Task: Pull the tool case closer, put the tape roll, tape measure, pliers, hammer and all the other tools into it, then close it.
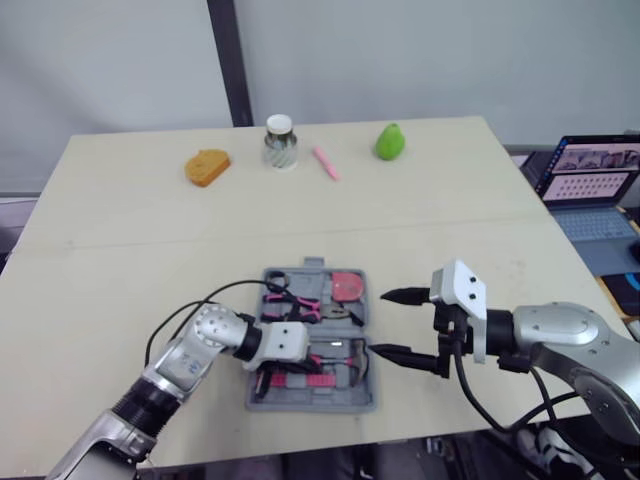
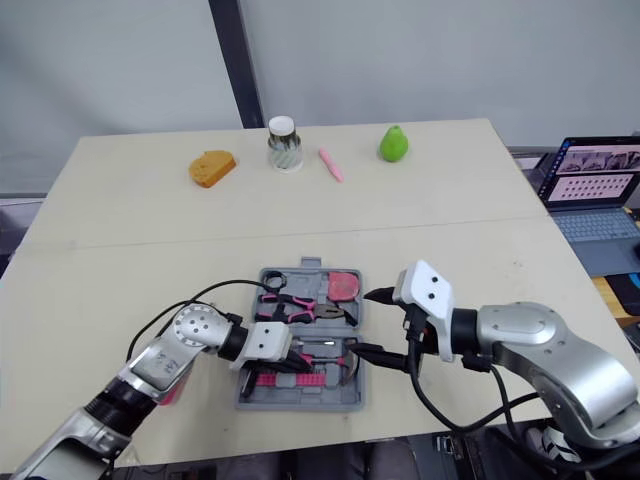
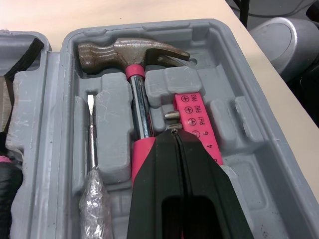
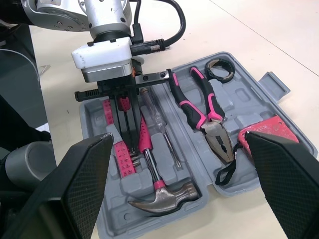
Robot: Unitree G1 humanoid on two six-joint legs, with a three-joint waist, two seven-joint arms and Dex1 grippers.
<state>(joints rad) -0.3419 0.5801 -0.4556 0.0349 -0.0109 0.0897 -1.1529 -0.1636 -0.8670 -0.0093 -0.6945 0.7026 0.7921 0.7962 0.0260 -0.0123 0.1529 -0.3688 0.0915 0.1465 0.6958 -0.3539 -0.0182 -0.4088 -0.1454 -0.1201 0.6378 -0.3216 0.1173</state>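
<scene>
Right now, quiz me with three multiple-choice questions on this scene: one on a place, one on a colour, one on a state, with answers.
1. Where does the hammer lie? A on the floor; B in the tool case; C on a shelf.
2. What colour are the pliers' grips? A pink and black; B yellow; C green.
3. How is the right hand? A shut on the hammer; B shut on nothing; C open.
Answers: B, it rests in a moulded slot; A, pink with black shows; C, its fingers stand far apart.
</scene>
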